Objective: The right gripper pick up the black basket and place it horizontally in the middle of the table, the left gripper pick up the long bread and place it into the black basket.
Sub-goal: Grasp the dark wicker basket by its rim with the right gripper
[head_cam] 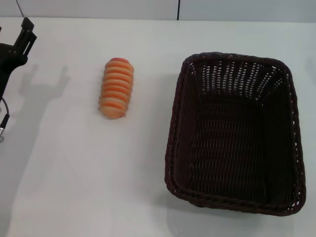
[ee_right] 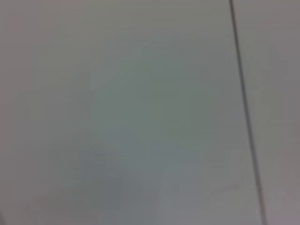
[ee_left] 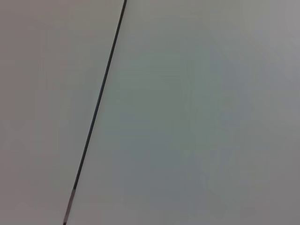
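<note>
The black basket [head_cam: 176,129] stands empty on the right side of the white table [head_cam: 74,177], its long side running away from me. The long bread [head_cam: 116,89], orange with cream stripes, lies left of the middle, a hand's width from the basket. My left gripper [head_cam: 14,30] is at the far left edge, up by the back of the table, well apart from the bread. One black finger [head_cam: 25,30] shows, and its shadow shows two prongs apart. It holds nothing. My right gripper is out of view.
The table's back edge meets a grey wall [head_cam: 98,9] with a dark vertical seam [head_cam: 178,9]. Both wrist views show only a plain pale surface [ee_left: 197,117] crossed by a thin dark line [ee_right: 243,108].
</note>
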You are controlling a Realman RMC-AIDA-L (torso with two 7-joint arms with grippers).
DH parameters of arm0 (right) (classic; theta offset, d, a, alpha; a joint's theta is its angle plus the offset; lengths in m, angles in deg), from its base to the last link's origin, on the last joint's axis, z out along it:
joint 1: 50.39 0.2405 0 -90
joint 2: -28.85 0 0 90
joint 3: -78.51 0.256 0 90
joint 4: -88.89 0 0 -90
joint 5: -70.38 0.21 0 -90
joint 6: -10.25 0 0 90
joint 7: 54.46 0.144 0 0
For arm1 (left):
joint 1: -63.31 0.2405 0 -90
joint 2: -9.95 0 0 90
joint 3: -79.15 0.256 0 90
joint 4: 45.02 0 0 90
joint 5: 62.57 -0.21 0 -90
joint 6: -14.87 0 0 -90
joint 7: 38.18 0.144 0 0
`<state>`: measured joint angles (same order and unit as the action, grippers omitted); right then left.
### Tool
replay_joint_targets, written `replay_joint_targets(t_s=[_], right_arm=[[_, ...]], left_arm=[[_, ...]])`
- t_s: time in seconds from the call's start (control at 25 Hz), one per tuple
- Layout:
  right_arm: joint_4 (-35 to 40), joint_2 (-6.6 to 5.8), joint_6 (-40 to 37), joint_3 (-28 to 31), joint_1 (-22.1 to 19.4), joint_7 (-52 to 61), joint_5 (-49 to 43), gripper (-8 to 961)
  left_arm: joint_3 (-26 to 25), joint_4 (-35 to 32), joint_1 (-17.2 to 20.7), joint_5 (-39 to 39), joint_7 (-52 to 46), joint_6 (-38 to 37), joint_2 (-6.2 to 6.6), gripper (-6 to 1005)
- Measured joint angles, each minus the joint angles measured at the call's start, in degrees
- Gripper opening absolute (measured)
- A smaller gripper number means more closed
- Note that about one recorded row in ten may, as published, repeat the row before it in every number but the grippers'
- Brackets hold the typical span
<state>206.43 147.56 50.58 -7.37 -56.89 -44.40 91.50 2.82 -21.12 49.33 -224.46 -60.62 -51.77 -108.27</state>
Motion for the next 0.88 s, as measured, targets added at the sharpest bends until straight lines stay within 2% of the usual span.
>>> replay_joint_targets(t_s=[0.12, 0.16, 0.52, 0.88], right_arm=[[0.2, 0.02, 5.3, 2.2, 1.6, -1.8, 5.5, 783], [0.2, 0.03, 9.5, 4.2, 3.2, -2.7, 8.2, 783], [0.2, 0.2, 23.4, 8.5, 8.3, -2.3, 11.8, 782], [-2.0, 0.22, 30.2, 8.7, 10.4, 0.3, 11.6, 783]], left_arm=[[0.0, 0.1, 0.1, 0.0, -0.1, -0.5, 0.0, 842], [-0.1, 0.1, 0.2, 0.0, -0.1, -1.1, 0.0, 842], [-0.3, 0.5, 0.3, 0.0, -0.1, -1.6, 0.06, 843], [-0.4, 0.4, 0.4, 0.2, -0.2, -2.0, 0.09, 843]])
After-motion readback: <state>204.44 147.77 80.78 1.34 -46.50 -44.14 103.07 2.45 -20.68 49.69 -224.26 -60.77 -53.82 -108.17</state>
